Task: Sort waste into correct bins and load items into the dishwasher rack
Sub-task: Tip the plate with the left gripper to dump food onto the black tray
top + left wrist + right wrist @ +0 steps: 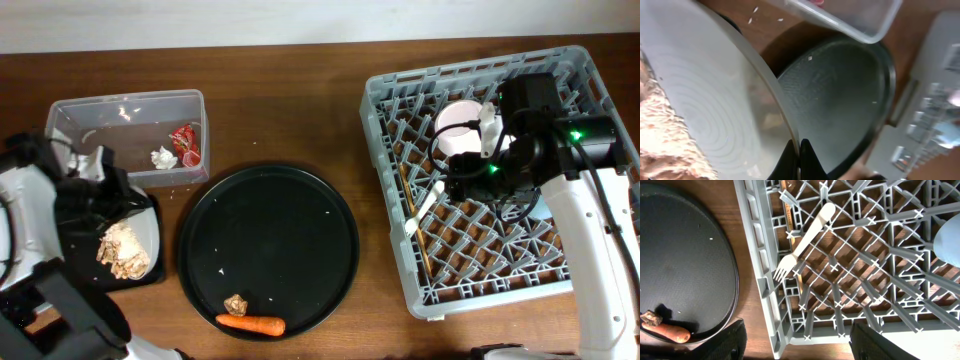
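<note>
My left gripper [128, 205] is shut on the rim of the pale green bowl [146, 232], which is tilted over the shallow black rectangular tray [152, 276]. Pale rice-like scraps [121, 250] lie in the bowl. In the left wrist view the fingers [799, 161] pinch the bowl's rim [710, 95], with scraps [657, 135] at the left. My right gripper [462, 172] hangs open and empty above the grey dishwasher rack [395, 150]; its fingers [797, 345] are wide apart. The white fork [805, 240] and wooden chopsticks [790, 217] lie in the rack [765, 280].
The clear tub [125, 105] holds the red wrapper [186, 141] and white tissue [163, 157]. The large round black tray [268, 230] carries the carrot [250, 324] and brown lump [236, 303]. A pale cup [460, 125] stands in the rack.
</note>
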`<state>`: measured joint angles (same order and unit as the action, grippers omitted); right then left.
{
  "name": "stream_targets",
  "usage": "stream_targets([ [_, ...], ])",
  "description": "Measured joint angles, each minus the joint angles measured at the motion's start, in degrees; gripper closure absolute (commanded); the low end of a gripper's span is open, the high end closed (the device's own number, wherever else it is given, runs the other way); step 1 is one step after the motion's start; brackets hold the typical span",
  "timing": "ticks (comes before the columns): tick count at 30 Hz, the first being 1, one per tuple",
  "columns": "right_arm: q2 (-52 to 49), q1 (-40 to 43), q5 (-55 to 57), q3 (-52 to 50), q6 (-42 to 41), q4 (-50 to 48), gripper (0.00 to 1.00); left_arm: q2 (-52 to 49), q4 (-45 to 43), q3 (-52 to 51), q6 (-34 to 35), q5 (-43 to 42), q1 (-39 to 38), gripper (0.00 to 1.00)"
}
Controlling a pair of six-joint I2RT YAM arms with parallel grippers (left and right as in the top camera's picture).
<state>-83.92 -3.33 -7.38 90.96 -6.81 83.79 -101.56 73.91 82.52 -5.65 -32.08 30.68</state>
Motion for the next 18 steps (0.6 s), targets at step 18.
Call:
stream_targets([
  [18,0.0,0.0,0.0,0.0,-0.02,0.2,0.3,0.0,3.54,0.0,-10.56,-24.92,16.72,1.0],
])
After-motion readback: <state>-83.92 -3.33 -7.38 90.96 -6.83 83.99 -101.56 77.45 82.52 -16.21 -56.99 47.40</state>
